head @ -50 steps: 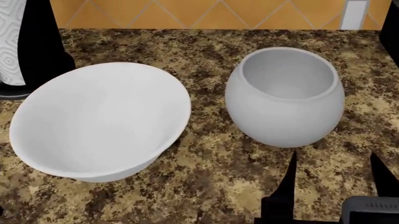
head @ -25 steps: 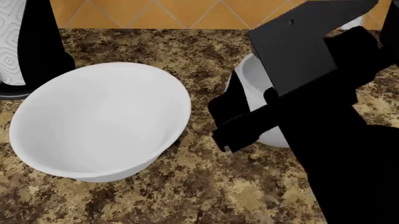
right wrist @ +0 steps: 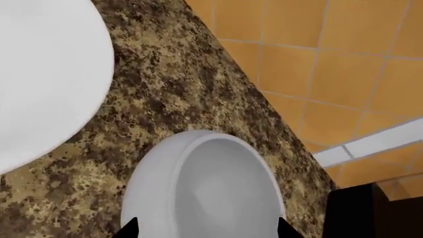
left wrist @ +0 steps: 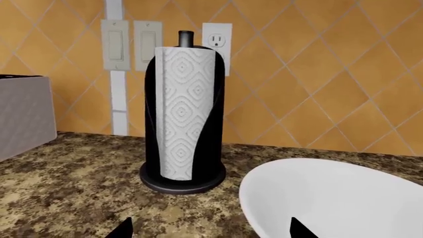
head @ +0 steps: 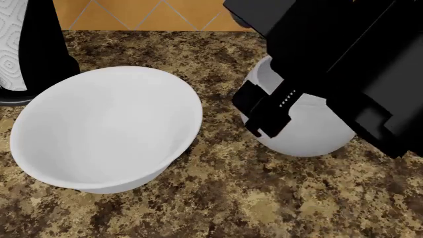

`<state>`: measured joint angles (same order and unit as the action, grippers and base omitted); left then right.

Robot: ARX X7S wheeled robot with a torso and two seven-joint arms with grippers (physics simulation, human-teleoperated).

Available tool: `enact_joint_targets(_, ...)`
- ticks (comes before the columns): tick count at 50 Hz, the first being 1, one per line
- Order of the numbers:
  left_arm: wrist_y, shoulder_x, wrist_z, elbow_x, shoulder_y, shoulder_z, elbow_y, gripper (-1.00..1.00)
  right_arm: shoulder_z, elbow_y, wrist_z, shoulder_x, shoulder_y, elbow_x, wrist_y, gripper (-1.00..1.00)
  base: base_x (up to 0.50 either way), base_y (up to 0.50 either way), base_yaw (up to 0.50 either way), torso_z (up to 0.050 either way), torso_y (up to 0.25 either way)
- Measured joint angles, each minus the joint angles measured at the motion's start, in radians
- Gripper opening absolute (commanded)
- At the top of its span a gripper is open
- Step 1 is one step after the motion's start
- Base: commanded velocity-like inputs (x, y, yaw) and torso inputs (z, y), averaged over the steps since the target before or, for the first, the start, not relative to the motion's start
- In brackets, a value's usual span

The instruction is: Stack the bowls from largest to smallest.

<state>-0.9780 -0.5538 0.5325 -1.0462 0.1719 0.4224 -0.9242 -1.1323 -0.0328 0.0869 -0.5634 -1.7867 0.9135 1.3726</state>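
The large plain white bowl (head: 106, 129) sits at the left of the granite counter, its rim tilted; it also shows in the left wrist view (left wrist: 330, 198) and the right wrist view (right wrist: 39, 74). To its right stands a smaller, rounder grey-white bowl (head: 310, 129), upright and half hidden under my right arm (head: 343, 54). My right gripper (right wrist: 208, 233) hangs open above this smaller bowl (right wrist: 205, 188), its fingertips spread about as wide as the bowl. Low beside the large bowl's rim, my left gripper (left wrist: 211, 233) is open and holds nothing.
A paper towel roll (left wrist: 185, 119) on a black stand rises at the far left (head: 13, 44), close behind the large bowl. A grey appliance (left wrist: 23, 116) stands further left. The orange tiled wall with switches and an outlet (left wrist: 217, 39) backs the counter.
My right arm has swung in from the lower right and now covers the smaller bowl from above. Neither bowl has moved.
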Motion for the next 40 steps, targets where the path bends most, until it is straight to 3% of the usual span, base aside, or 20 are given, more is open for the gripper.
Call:
enact_joint_targets(9, 0.010, -0.001, -0.002, 0.005, -0.005, -0.005, 0.005, 1.00, -0.123, -0.127, 0.102, 0.041, -0.007, -0.058, -0.056, 1.00, 0.00, 0.00, 0.00, 0.000, 0.000)
enact_joint_targets(33, 0.033, -0.005, -0.009, 0.019, -0.022, -0.022, 0.013, 1.00, -0.245, -0.361, 0.236, 0.149, 0.065, -0.130, -0.204, 1.00, 0.00, 0.00, 0.00, 0.000, 0.000)
enact_joint_targets(34, 0.034, -0.005, -0.009, 0.019, -0.023, -0.022, 0.014, 1.00, -0.248, -0.368, 0.240, 0.152, 0.068, -0.133, -0.210, -1.00, 0.00, 0.00, 0.00, 0.000, 0.000)
enact_joint_targets(40, 0.040, -0.006, -0.011, 0.025, -0.025, -0.029, 0.015, 1.00, -0.258, -0.390, 0.248, 0.158, 0.082, -0.134, -0.233, -1.00, 0.00, 0.00, 0.00, 0.000, 0.000)
